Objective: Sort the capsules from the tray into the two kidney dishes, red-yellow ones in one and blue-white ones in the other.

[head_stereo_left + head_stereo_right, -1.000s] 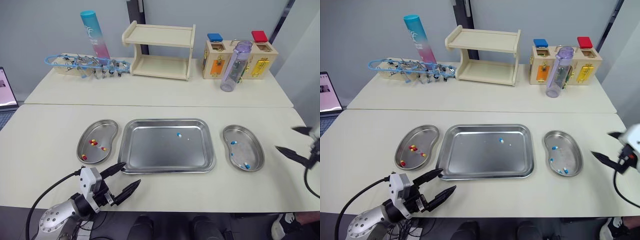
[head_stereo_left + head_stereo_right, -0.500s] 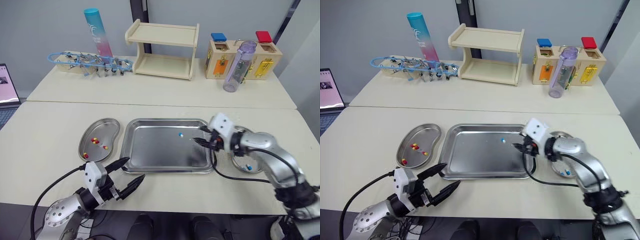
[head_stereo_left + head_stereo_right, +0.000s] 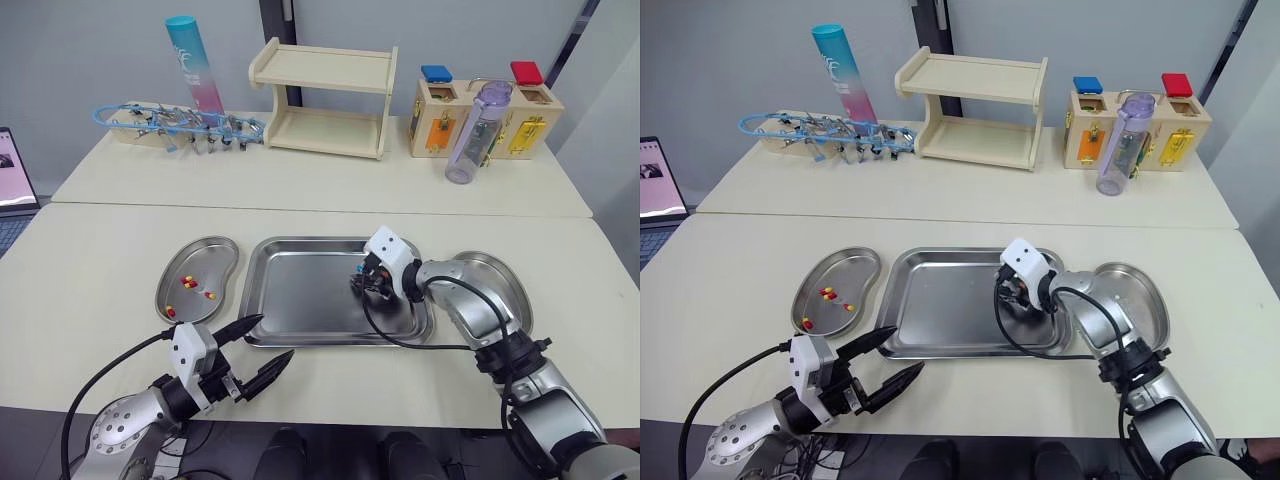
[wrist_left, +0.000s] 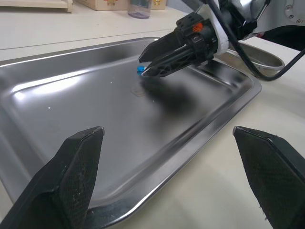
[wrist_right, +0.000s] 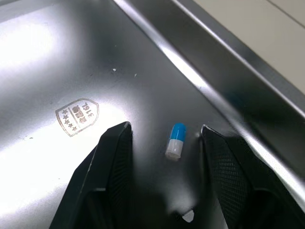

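The steel tray [image 3: 300,300] lies at the table's middle. A single blue-white capsule [image 5: 176,140] rests on its floor near the back, slightly right of centre. My right gripper [image 3: 357,283] is lowered into the tray, open, with one finger [image 5: 114,176] on each side of that capsule and not touching it. The left wrist view shows the same gripper [image 4: 147,64] beside the capsule [image 4: 140,69]. The left kidney dish [image 3: 205,258] holds four red-yellow capsules [image 3: 186,283]. My right arm partly covers the right kidney dish [image 3: 505,285]. My left gripper [image 3: 272,337] hovers open and empty at the tray's front left corner.
At the back of the table stand a wooden shelf [image 3: 325,100], a pink-and-teal tube [image 3: 195,65], a rack of blue metal tools [image 3: 175,128], a purple bottle [image 3: 470,135] and a wooden lock box [image 3: 490,115]. A laptop [image 3: 8,180] sits at the far left edge.
My right arm swung in from the far right, crossed the tray's right rim and now straddles the capsule. The left gripper stayed put. The camera shifted slightly.
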You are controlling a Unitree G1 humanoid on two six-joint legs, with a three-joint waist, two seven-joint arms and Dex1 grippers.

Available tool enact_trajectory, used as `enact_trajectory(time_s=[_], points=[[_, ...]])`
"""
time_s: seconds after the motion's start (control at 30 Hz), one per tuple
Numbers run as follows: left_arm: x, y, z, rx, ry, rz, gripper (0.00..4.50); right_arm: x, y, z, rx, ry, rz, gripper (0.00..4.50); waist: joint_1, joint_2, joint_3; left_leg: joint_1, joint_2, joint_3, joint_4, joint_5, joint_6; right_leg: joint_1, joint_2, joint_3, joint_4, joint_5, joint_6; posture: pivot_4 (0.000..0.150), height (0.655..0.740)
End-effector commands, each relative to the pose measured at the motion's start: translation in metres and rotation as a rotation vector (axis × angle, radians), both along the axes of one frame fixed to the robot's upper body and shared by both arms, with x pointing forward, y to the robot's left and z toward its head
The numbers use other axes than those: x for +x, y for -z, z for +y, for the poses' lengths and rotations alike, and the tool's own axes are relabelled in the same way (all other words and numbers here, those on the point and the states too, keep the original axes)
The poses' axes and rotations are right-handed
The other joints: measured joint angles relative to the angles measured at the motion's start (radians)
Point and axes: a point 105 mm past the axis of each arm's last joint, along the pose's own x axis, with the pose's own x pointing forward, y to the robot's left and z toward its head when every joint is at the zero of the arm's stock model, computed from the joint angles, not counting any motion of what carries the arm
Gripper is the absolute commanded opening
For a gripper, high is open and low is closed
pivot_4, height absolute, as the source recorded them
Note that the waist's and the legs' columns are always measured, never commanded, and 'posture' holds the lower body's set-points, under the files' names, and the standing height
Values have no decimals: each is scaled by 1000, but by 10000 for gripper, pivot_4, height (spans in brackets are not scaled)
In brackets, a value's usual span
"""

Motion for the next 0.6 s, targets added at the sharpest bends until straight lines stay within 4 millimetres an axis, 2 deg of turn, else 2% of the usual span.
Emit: enact_trajectory(time_s=[0.03,0.27,0.43,0.6], points=[[-2,-6,-2,7,16,-27,45000,5,-4,-2,-8,21,-27,20677,0,0,0,0,0,0,0,0,0,0,0,0,0,0,0,1500,7400],[-4,-4,0,8,27,-24,45000,0,-8,-2,-35,-35,-56,594,-2,0,0,0,0,0,0,0,0,0,0,0,0,0,0,1500,7400],[-3,-4,1,18,61,-32,45000,-8,-25,4,-11,-95,-123,257,-5,0,0,0,0,0,0,0,0,0,0,0,0,0,0,1500,7400],[-14,-16,-19,17,279,-64,45000,-27,-49,-16,5,-107,-169,257,4,1,0,-1,0,0,0,0,0,-1,0,0,-1,0,0,1500,7400]])
